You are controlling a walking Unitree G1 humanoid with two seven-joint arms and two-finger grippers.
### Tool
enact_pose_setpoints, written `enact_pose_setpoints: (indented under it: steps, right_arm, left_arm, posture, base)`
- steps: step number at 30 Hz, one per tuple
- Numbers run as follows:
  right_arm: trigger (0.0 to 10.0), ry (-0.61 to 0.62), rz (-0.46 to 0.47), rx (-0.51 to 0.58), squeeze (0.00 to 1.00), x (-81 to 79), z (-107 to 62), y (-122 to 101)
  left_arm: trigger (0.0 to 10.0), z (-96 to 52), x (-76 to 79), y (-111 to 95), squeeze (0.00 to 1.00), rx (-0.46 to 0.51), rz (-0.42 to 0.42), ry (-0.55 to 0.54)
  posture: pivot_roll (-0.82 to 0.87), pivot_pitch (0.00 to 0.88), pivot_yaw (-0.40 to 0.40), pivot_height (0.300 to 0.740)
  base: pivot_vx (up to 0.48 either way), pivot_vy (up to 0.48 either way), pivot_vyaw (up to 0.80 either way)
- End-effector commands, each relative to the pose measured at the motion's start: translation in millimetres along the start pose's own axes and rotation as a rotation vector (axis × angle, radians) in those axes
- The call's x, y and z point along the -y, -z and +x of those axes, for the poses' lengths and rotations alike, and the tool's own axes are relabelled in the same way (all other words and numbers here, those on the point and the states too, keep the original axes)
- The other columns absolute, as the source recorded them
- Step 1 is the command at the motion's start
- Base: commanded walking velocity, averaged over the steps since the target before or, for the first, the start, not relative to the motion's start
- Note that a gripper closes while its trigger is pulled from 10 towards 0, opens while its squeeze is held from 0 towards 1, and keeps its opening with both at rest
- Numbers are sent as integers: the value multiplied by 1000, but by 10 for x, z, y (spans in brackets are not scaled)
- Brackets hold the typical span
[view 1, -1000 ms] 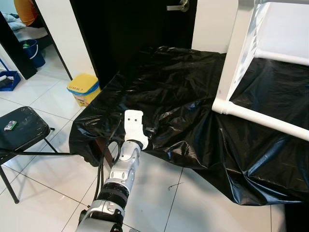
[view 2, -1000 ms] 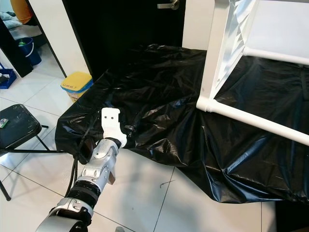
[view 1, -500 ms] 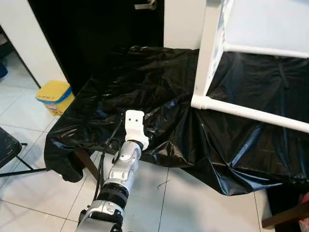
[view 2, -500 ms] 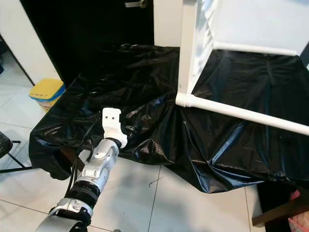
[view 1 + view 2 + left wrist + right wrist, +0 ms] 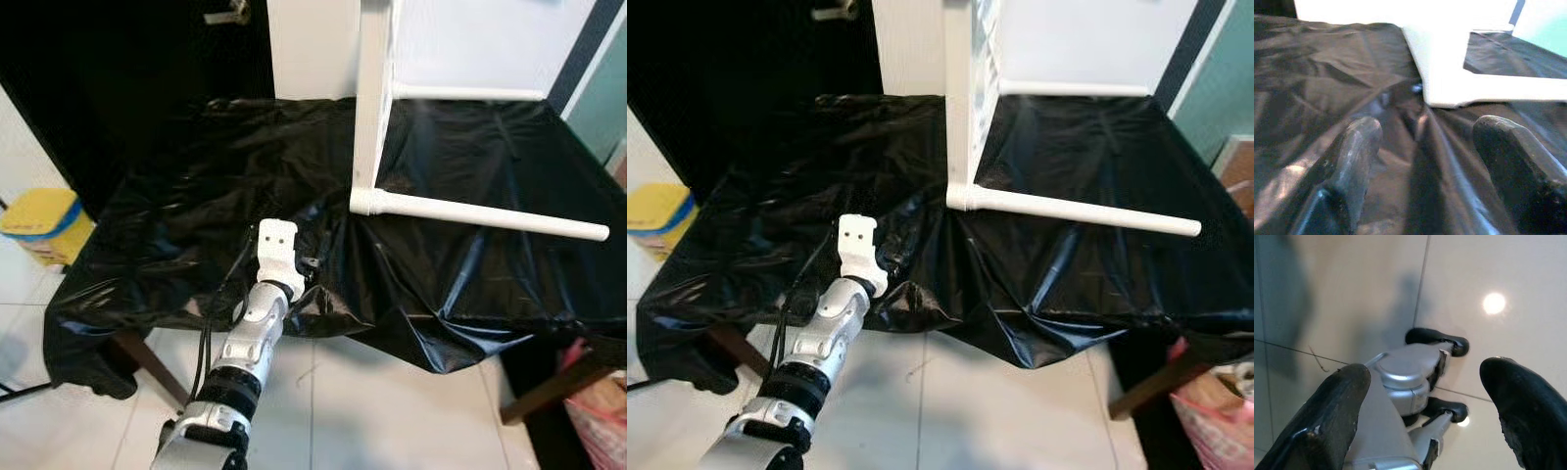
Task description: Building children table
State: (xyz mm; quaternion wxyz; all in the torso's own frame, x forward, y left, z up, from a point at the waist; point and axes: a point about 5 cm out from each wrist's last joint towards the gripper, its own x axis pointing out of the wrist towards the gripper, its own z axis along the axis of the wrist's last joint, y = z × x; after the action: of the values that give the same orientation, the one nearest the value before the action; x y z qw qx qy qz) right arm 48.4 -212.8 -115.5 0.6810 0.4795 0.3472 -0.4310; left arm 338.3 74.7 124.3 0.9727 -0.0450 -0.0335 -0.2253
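Observation:
A white children's table frame lies on a black plastic sheet (image 5: 245, 176). The white table top stands upright on its edge and a round white leg (image 5: 490, 213) runs flat along the sheet to the right. My left arm, with its white wrist mount (image 5: 276, 250), reaches over the sheet's near edge, left of the frame's corner. In the left wrist view my left gripper (image 5: 1426, 126) is open, with the white corner (image 5: 1444, 83) just beyond its fingertips and only sheet between them. My right gripper (image 5: 1426, 371) hangs open over the tiled floor above my silver foot (image 5: 1405, 377).
A yellow bin (image 5: 39, 220) stands on the floor at the left. Behind the sheet is a dark door with a handle (image 5: 227, 15). Wooden legs (image 5: 549, 387) stick out under the sheet, and a pink bag (image 5: 598, 411) sits at the lower right. White tiles (image 5: 392, 411) lie in front.
The camera has swung to the right: the folding chair has left the view but for part of a leg and the bin has slid to the left edge. My left arm holds the same pose.

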Motion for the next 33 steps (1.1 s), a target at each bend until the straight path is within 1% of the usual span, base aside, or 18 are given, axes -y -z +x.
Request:
enact_pose_setpoints:
  steps: [1,3,7,15,22,33]
  right_arm:
    - [10000,-263,-1501,-48,0,-1013,182,47]
    - [10000,-270,-1517,-53,0,-1011,180,58]
    - [10000,-279,-1518,-56,0,-1014,178,72]
    - [10000,-294,-1533,-55,0,-1034,172,111]
    - [10000,-305,-1549,-52,0,-1063,166,149]
    - [10000,-308,-1559,-51,0,-1064,166,148]
  left_arm:
    - [10000,-10,-10,29,0,-18,-3,9]
    - [10000,-6,-15,24,0,-18,-8,9]
    - [10000,-1,-17,18,0,-15,-11,8]
    - [10000,13,-16,-2,0,-10,15,10]
    - [10000,8,-13,-8,0,-1,4,8]
    - [10000,10,-11,-11,0,0,3,3]
  posture:
    - [22,0,25,740]
    - [18,0,30,740]
    - [18,0,27,740]
    - [26,0,15,740]
    - [33,0,7,740]
    - [38,0,4,740]
  base:
    - [0,0,0]
    - [0,0,0]
    - [0,0,0]
    - [0,0,0]
    - [0,0,0]
    - [0,0,0]
